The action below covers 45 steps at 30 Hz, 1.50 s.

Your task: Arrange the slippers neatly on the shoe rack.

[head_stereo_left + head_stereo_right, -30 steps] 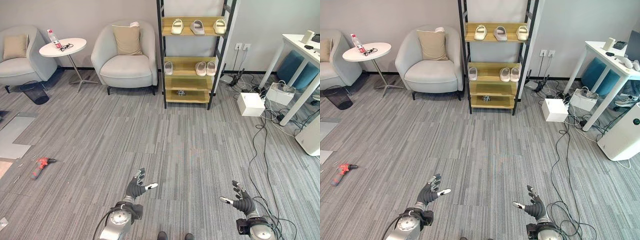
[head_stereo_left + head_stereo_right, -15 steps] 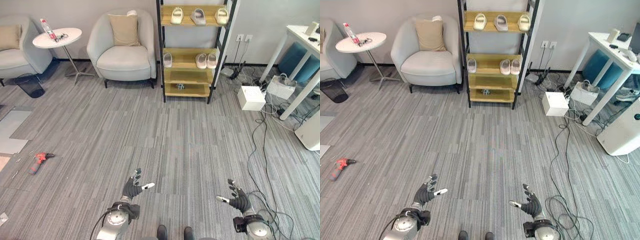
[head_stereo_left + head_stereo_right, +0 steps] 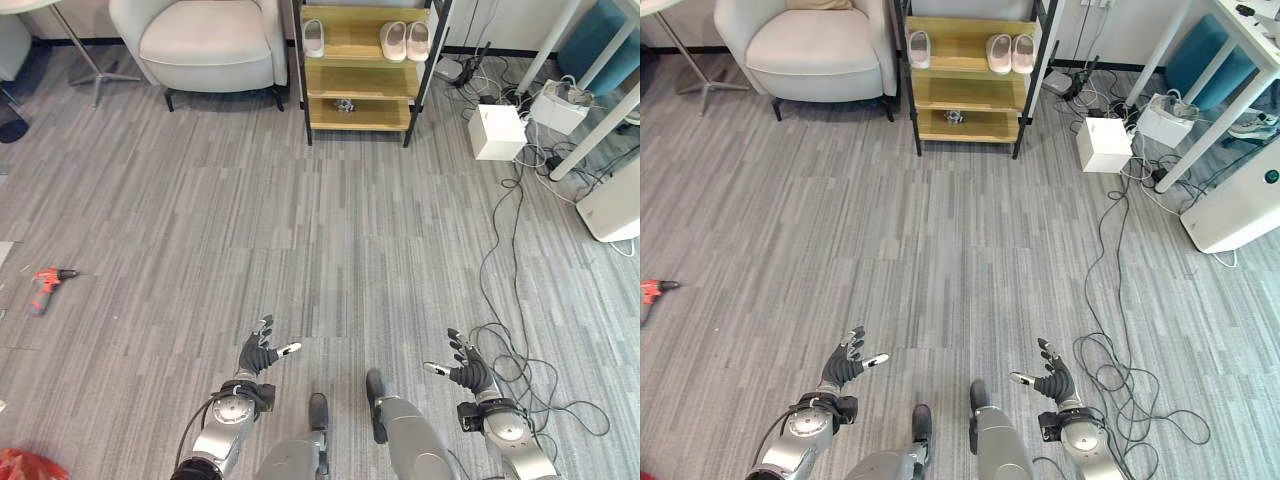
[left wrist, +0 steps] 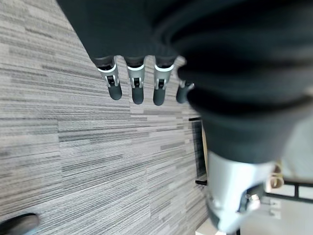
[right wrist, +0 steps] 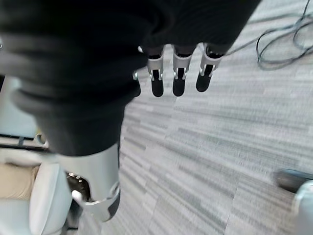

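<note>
The wooden shoe rack (image 3: 365, 82) with black side posts stands against the far wall, well ahead of me. On its upper visible shelf lie a single white slipper (image 3: 313, 38) at the left and a pair of pale slippers (image 3: 405, 41) at the right. A small dark object (image 3: 345, 104) sits on the lowest shelf. My left hand (image 3: 257, 356) and right hand (image 3: 468, 374) hover low over the grey carpet, far from the rack, both open and empty. Straight fingers (image 4: 134, 89) show in the left wrist view, and the same goes for the fingers (image 5: 178, 81) in the right wrist view.
A light armchair (image 3: 205, 40) stands left of the rack. Right of it sit a white box (image 3: 497, 130), white table legs (image 3: 590, 130) and a white appliance (image 3: 615, 200). Black cables (image 3: 505, 290) trail over the carpet on the right. A red drill (image 3: 45, 284) lies at the left.
The whole picture has shifted: the camera has tipped down and come nearer, so the rack's top shelf has left the view. Both hands stay open and low.
</note>
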### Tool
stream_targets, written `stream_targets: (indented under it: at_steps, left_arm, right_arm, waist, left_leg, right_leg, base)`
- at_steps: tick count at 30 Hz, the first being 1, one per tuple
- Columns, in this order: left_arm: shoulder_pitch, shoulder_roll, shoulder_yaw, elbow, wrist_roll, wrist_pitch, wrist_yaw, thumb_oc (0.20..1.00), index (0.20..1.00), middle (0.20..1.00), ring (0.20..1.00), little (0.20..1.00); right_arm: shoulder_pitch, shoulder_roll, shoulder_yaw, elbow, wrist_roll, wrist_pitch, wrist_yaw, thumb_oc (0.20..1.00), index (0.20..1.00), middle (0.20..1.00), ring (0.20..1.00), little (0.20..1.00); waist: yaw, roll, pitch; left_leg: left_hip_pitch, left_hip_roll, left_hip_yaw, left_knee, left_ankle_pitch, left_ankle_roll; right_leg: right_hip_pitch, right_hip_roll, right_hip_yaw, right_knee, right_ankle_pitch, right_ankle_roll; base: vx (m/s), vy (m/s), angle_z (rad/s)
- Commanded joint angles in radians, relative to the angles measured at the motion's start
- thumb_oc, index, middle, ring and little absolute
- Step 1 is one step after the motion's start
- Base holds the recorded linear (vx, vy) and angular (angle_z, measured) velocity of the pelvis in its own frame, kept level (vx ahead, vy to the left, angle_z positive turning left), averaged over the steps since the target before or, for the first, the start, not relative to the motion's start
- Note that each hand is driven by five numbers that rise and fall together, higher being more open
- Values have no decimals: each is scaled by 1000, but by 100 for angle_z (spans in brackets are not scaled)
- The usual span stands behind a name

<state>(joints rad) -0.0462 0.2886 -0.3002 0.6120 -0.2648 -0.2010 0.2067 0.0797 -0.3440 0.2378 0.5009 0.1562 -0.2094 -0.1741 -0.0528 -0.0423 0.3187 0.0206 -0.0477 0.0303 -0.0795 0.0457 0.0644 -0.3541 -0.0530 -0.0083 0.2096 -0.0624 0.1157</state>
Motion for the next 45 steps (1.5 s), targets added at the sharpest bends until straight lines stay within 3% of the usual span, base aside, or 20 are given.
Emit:
stream_targets:
  at_steps: [1,3,6,9,11,13,17,18,20,25,27,29,31,34,36,37,40,41,43,45]
  left_arm:
    - [-6,-12,21,-24,-37,-47,0,1000,1000,1000,1000,1000]
    - [2,-26,20,3,-50,-45,-6,1000,1000,1000,1000,1000]
    - [-2,-46,3,43,-69,-42,-24,1000,1000,1000,1000,1000]
    - [-4,-53,-5,52,-87,-43,-24,1000,1000,1000,1000,1000]
    - [-6,-53,-12,59,-85,-41,-25,1000,1000,1000,1000,1000]
    - [0,-46,-14,47,-80,-41,-27,1000,1000,1000,1000,1000]
    - [10,-45,-15,49,-59,-38,-22,1000,1000,1000,1000,1000]
    - [5,-42,-17,51,-46,-29,-17,1000,1000,1000,1000,1000]
    - [12,-42,-5,46,-51,-29,-20,1000,1000,1000,1000,1000]
    - [40,-26,-3,26,-48,-36,-28,1000,1000,1000,1000,1000]
    - [40,-21,-2,24,-48,-35,-30,1000,1000,1000,1000,1000]
    - [37,-18,-1,26,-52,-26,-29,1000,1000,1000,1000,1000]
    - [33,-13,-3,12,-54,-26,-27,1000,1000,1000,1000,1000]
    - [27,-3,-10,-9,-52,-24,-29,1000,1000,1000,1000,1000]
    - [18,1,-15,-15,-54,-26,-30,1000,1000,1000,1000,1000]
    - [15,2,-13,-12,-57,-27,-31,1000,1000,1000,1000,1000]
    - [-1,5,-9,-14,-50,-30,-29,1000,1000,1000,1000,1000]
    - [-7,1,2,-12,-50,-33,-26,1000,1000,1000,1000,1000]
    - [-6,2,8,-22,-51,-36,-23,1000,1000,1000,1000,1000]
    - [-3,3,1,-22,-45,-33,-31,1000,1000,1000,1000,1000]
  right_arm:
    - [31,-12,-2,-47,22,-47,-14,1000,1000,1000,1000,1000]
    - [48,-17,-13,-32,45,-55,-10,1000,1000,1000,1000,1000]
    - [71,-42,-18,-36,68,-62,2,1000,1000,1000,1000,1000]
    - [80,-64,-19,-40,71,-55,10,1000,1000,1000,1000,1000]
    - [81,-73,-28,-38,76,-50,10,1000,1000,1000,1000,1000]
    - [84,-77,-34,-44,75,-53,8,1000,1000,1000,1000,1000]
    - [93,-79,-31,-47,54,-56,-3,1000,1000,1000,1000,1000]
    - [89,-77,-29,-47,47,-50,-8,1000,1000,1000,1000,1000]
    - [85,-74,-24,-48,35,-42,1,1000,1000,1000,1000,1000]
    - [92,-60,-23,-65,30,-29,26,1000,1000,1000,1000,1000]
    - [87,-56,-20,-61,29,-27,28,1000,1000,1000,1000,1000]
    - [88,-42,-18,-68,28,-24,31,1000,1000,1000,1000,1000]
    - [83,-35,-19,-64,32,-25,34,1000,1000,1000,1000,1000]
    - [78,-35,-19,-73,24,-24,29,1000,1000,1000,1000,1000]
    - [69,-35,-19,-66,32,-25,27,1000,1000,1000,1000,1000]
    - [67,-34,-19,-64,38,-27,27,1000,1000,1000,1000,1000]
    - [66,-39,-25,-74,49,-37,20,1000,1000,1000,1000,1000]
    - [73,-37,-29,-73,46,-36,17,1000,1000,1000,1000,1000]
    - [82,-38,-32,-81,43,-34,18,1000,1000,1000,1000,1000]
    - [96,-40,-35,-82,40,-30,22,1000,1000,1000,1000,1000]
  waist:
    - [-36,5,-46]
    - [-43,4,-77]
    - [-44,3,-63]
    - [-26,-5,-40]
    - [-11,-23,-30]
    - [5,-26,-34]
    - [22,-5,-49]
    - [31,-1,-57]
    - [34,5,-75]
    - [42,-18,-124]
    - [44,-24,-129]
    - [43,-35,-137]
    - [39,-35,-127]
    - [28,-14,-98]
    - [5,7,-72]
    - [-7,10,-59]
    - [-32,-2,-35]
    - [-50,-10,-36]
    - [-63,-7,-37]
    - [-72,-7,-54]
  left_leg:
    - [142,15,-103,38,-177,-52]
    - [140,40,-92,111,-197,-79]
    - [40,30,-105,374,-122,-117]
    - [-63,11,-114,509,-55,-119]
    - [-160,7,-90,494,-78,-110]
    - [-193,18,-82,378,-94,-105]
    - [-239,66,-69,118,35,-119]
    - [-258,73,-30,44,70,-126]
    - [-250,76,-7,65,101,-125]
    - [-237,46,3,129,48,-89]
    - [-236,40,7,139,33,-81]
    - [-215,14,12,149,-11,-54]
    - [-189,-2,14,145,-32,-35]
    - [-132,1,12,131,-60,-16]
    - [-78,16,-5,104,-72,-17]
    - [-52,18,-11,97,-76,-19]
    - [29,5,-29,61,-103,-34]
    - [84,1,-43,42,-126,-47]
    - [116,7,-57,40,-143,-57]
    - [140,13,-79,67,-159,-71]
  right_leg:
    - [100,53,-22,-60,69,-13]
    - [144,76,-9,-67,44,-39]
    - [206,86,10,-74,27,-80]
    - [264,79,25,-93,2,-109]
    - [303,51,28,-119,-9,-105]
    - [343,44,38,-144,-25,-97]
    - [407,55,49,-181,-59,-92]
    - [452,50,59,-196,-75,-85]
    - [481,45,80,-202,-83,-73]
    - [516,-38,107,-201,-89,-22]
    - [508,-49,113,-189,-89,-17]
    - [469,-72,131,-89,-60,9]
    - [412,-75,138,22,22,22]
    - [308,-67,115,193,101,7]
    - [202,11,105,202,31,-7]
    - [183,21,94,211,7,-9]
    - [113,57,31,40,29,-3]
    - [98,61,-17,-97,70,5]
    - [100,64,-34,-132,86,5]
    - [132,66,-30,-123,72,-18]
  base:
    - [342,-183,47]
    - [364,-198,68]
    - [240,-148,20]
    - [164,-96,-3]
    - [274,-70,-10]
    - [308,34,-11]
    - [283,79,-14]
    - [491,155,-6]
    - [438,195,-9]
    - [365,197,-32]
    - [229,134,-26]
    - [291,180,-30]
    - [165,128,-13]
    - [163,125,3]
    - [215,69,7]
    - [250,-4,19]
    - [351,-93,10]
    - [387,-129,-8]
    - [431,-173,38]
    - [403,-194,58]
